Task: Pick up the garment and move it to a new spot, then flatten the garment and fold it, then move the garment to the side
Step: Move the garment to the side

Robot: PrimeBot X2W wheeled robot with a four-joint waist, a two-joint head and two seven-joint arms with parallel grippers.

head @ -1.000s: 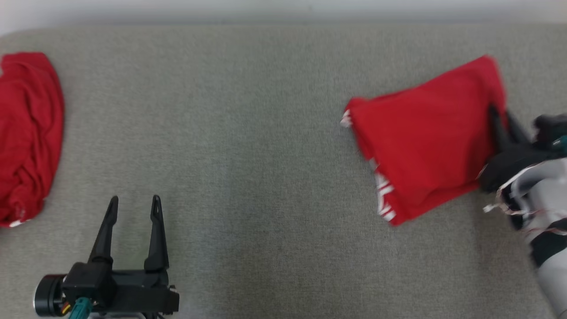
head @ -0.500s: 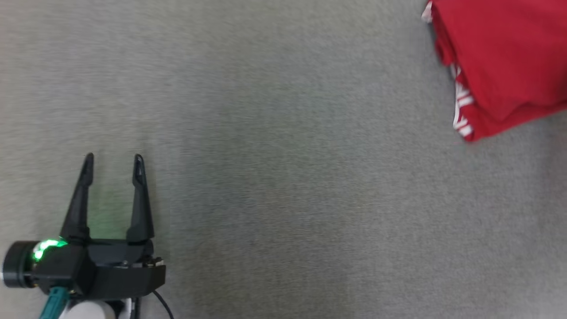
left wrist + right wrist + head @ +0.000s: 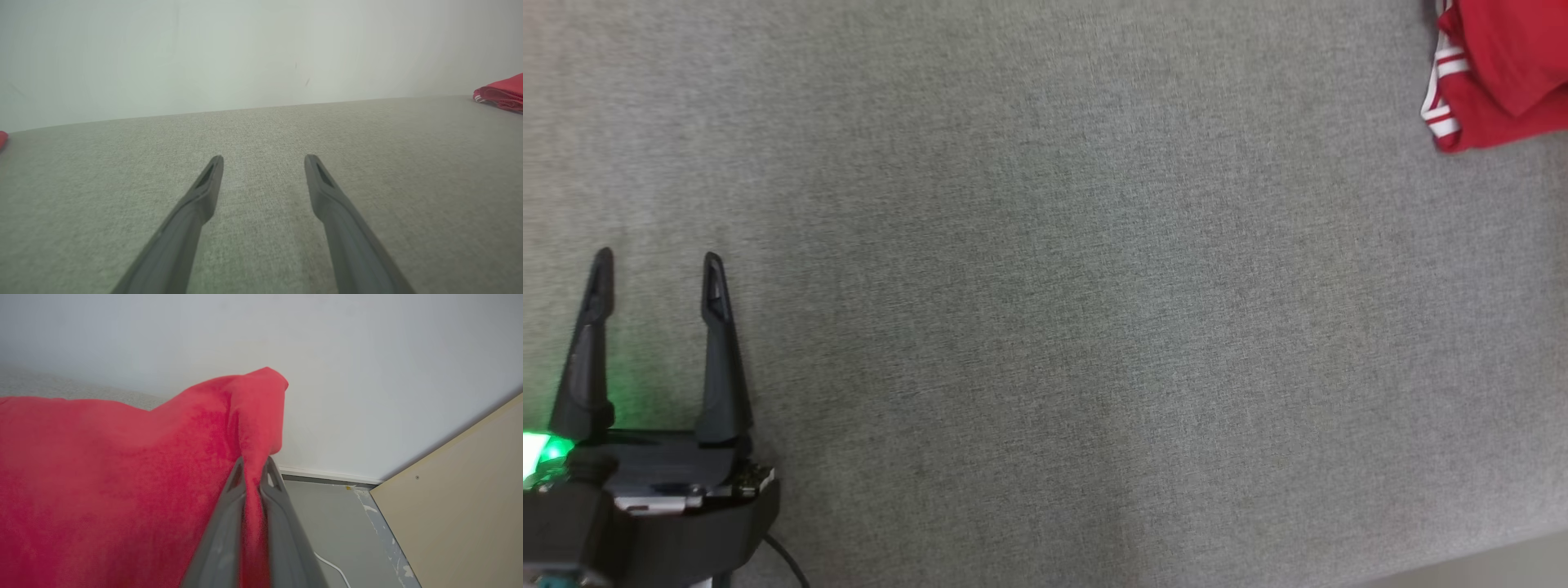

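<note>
Where the head view cuts off at its upper right, the folded red garment (image 3: 1507, 73), white stripes along one edge, sits on the grey fabric bench (image 3: 1045, 327), and in the right wrist view a raised fold of it is clamped by the right end effector (image 3: 252, 467), fingers pinched on the cloth. Left end effector (image 3: 656, 273) is well apart at lower left over bare bench, fingers spread with nothing between them, green light (image 3: 543, 449) lit at its base. Left wrist view also catches a red scrap (image 3: 2, 139) at its left edge, on the bench.
</note>
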